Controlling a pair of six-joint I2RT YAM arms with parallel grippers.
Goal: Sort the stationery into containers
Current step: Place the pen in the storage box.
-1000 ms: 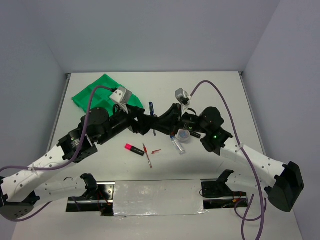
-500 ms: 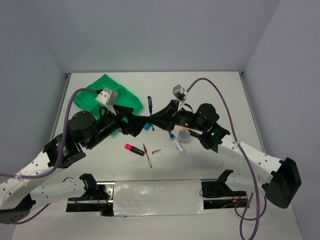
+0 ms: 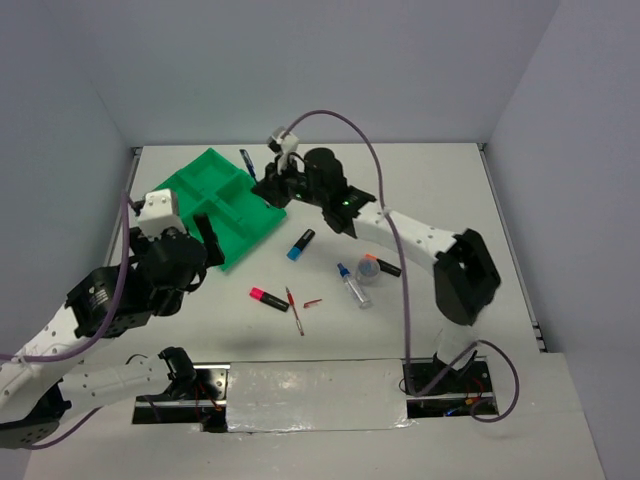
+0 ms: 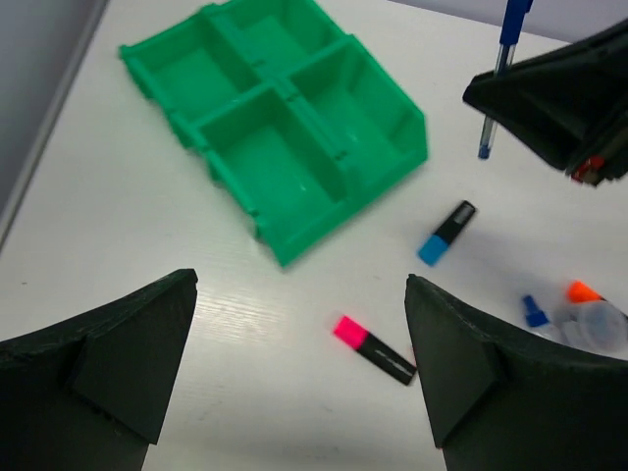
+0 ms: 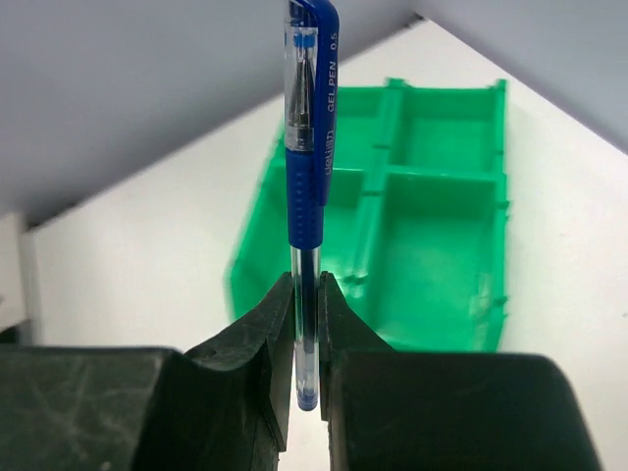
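The green tray [image 3: 190, 180] sits far left on the table [image 3: 450, 190]. My right arm reaches long across to the tray's far edge, while the left arm stays tucked back near its base. Right gripper [image 5: 306, 304] is pinched low on the blue pen [image 5: 306, 177], which stands upright. I reckon I should get squarely over one compartment and tip the pen flatter before letting go, so it doesn't bounce out. Left gripper [image 4: 299, 285] hangs spread wide, holding nothing. The blue highlighter [image 3: 300, 244] and pink highlighter [image 3: 268, 298] lie loose nearby.

Blue pen [image 5: 305, 186] upright in the air, apparently near the green four-compartment tray's [image 3: 245, 220] far edge.
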